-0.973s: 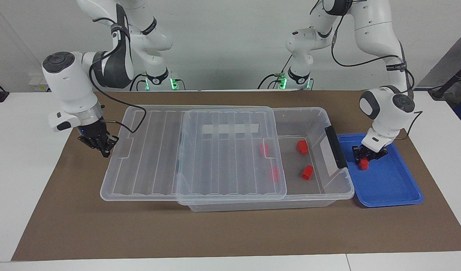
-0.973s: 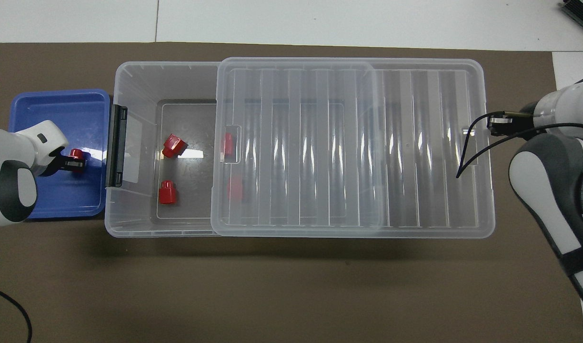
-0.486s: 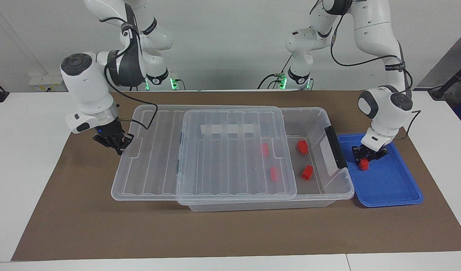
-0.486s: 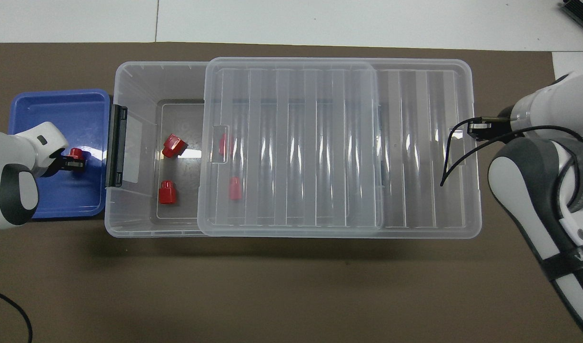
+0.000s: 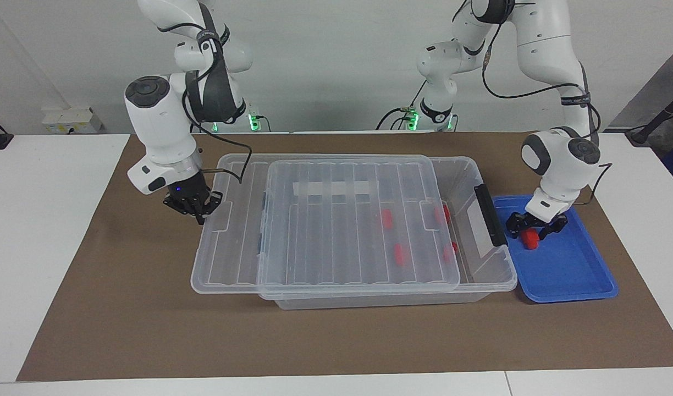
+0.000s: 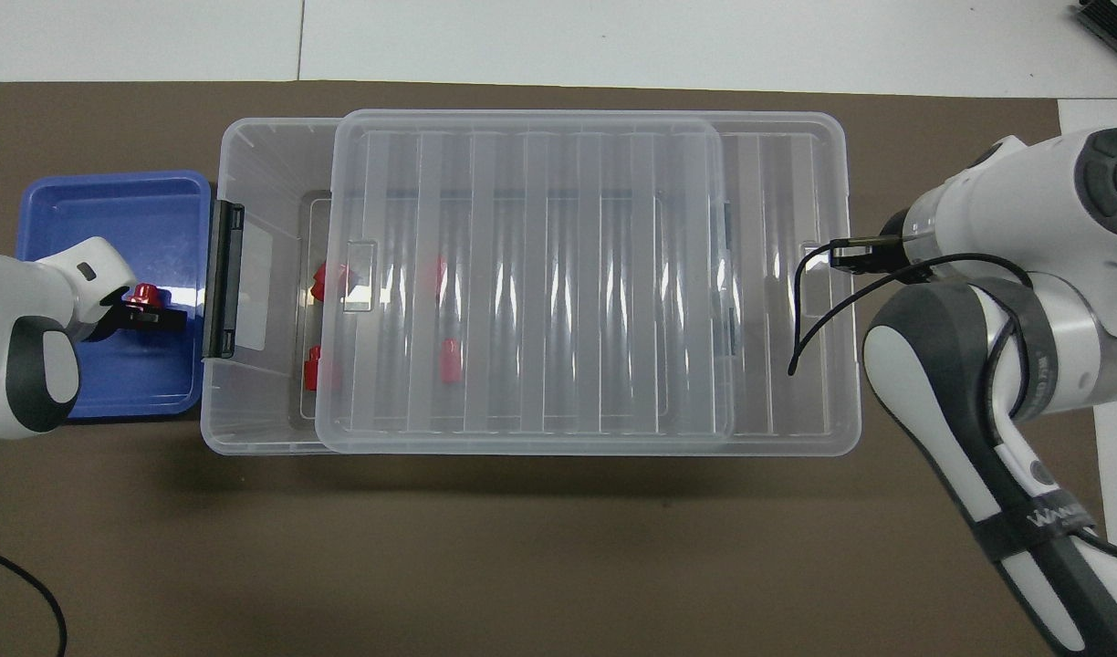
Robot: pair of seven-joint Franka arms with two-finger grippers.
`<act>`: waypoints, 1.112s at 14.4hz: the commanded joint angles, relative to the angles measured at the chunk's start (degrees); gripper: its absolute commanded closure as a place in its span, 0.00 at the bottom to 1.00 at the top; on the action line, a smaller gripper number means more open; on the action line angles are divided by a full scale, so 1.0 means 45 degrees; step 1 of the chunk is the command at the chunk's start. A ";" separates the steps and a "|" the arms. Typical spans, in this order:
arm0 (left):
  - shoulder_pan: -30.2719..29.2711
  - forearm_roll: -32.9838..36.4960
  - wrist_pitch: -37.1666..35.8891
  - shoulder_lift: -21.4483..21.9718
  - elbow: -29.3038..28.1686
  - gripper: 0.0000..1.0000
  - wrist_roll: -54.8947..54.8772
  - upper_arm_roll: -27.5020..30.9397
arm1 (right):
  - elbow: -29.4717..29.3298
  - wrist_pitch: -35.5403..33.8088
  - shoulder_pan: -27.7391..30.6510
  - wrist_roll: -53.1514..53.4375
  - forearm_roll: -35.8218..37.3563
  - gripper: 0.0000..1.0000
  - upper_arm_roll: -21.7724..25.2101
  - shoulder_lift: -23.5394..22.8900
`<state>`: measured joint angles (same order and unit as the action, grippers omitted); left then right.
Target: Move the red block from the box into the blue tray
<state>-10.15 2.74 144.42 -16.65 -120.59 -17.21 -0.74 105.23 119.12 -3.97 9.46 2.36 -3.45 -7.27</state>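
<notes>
Facing view: the left gripper (image 5: 535,226) stands low in the blue tray (image 5: 578,278), at the tray's end nearest the box (image 5: 487,278). Its fingers are spread, with the red block (image 5: 530,238) directly below and between them, resting on the tray floor. The block appears released, not clamped. The judged next move is a straight lift of the left gripper clear of the block.

The red block is small, chunky and bright red, with a narrower stub at one end; it lies on its side, so its long axis is horizontal. The left arm is the nearer arm by a wide margin.

The right gripper (image 5: 195,206) is at the lid (image 5: 325,242) edge toward the right arm's end of the table. It is closed on the lid's end tab. The lid covers most of the box, leaving a strip uncovered beside the black latch (image 5: 490,214). Four more red blocks (image 5: 387,218) lie in the box, under or at the lid's edge.
</notes>
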 commanded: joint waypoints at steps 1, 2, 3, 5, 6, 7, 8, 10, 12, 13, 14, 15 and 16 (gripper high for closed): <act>0.0010 -0.0200 -0.1984 0.0632 0.0775 0.00 -0.0022 -0.0090 | 0.0053 -0.0027 -0.0288 -0.0092 -0.0756 1.00 -0.0054 0.0073; 0.0049 -0.0219 -0.3331 0.0866 0.1477 0.00 -0.0022 -0.0129 | 0.0053 -0.0027 -0.0386 -0.0014 -0.0777 1.00 -0.0054 0.0072; 0.0050 -0.0374 -0.4524 0.1062 0.2161 0.00 -0.0003 -0.0168 | 0.0053 -0.0027 -0.0522 0.0006 -0.0777 1.00 -0.0054 0.0072; 0.0050 -0.0939 -0.6480 0.1433 0.3354 0.00 0.0036 -0.0168 | 0.0091 -0.0046 -0.0776 0.0142 -0.0797 1.00 -0.0054 0.0092; 0.0030 -0.1000 -0.7243 0.1706 0.3824 0.00 0.0075 -0.0168 | 0.0092 -0.0046 -0.0952 0.0279 -0.0797 1.00 -0.0054 0.0092; 0.0030 -0.1020 -0.7869 0.1960 0.4215 0.00 0.0230 -0.0149 | 0.0092 -0.0066 -0.1089 0.0415 -0.0797 1.00 -0.0054 0.0092; -0.0009 -0.1020 -0.8572 0.2233 0.4683 0.00 0.0444 -0.0130 | 0.0092 -0.0105 -0.1187 0.0475 -0.0816 1.00 -0.0054 0.0092; 0.0049 -0.1020 -0.9707 0.3091 0.5408 0.00 0.1010 -0.0188 | 0.0092 -0.0202 -0.1421 0.0572 -0.0817 1.00 -0.0054 0.0111; 0.0243 -0.1000 -1.0042 0.4125 0.5449 0.00 0.1867 -0.0305 | 0.0092 -0.0183 -0.1577 0.0631 -0.0836 1.00 -0.0074 0.0131; 0.0419 -0.1000 -1.0121 0.4517 0.5430 0.00 0.2317 -0.0344 | 0.0092 -0.0183 -0.1694 0.0631 -0.1010 1.00 -0.0054 0.0131; 0.0421 -0.1000 -1.0064 0.4714 0.5237 0.00 0.2341 -0.0383 | 0.0092 -0.0125 -0.1695 0.0651 -0.1321 1.00 -0.0054 0.0131; 0.0459 -0.1000 -0.9928 0.4736 0.5138 0.00 0.2321 -0.0422 | 0.0092 -0.0067 -0.1695 0.0651 -0.1440 1.00 -0.0054 0.0131; 0.0537 -0.1000 -0.9907 0.4717 0.5176 0.00 0.2341 -0.0422 | 0.0092 -0.0027 -0.1715 0.0632 -0.1441 1.00 -0.0074 0.0112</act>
<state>-8.78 -1.22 99.39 4.33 -95.85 -7.71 -3.17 105.19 119.05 -11.44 11.30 -2.54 -3.48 -7.21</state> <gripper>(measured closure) 0.000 0.991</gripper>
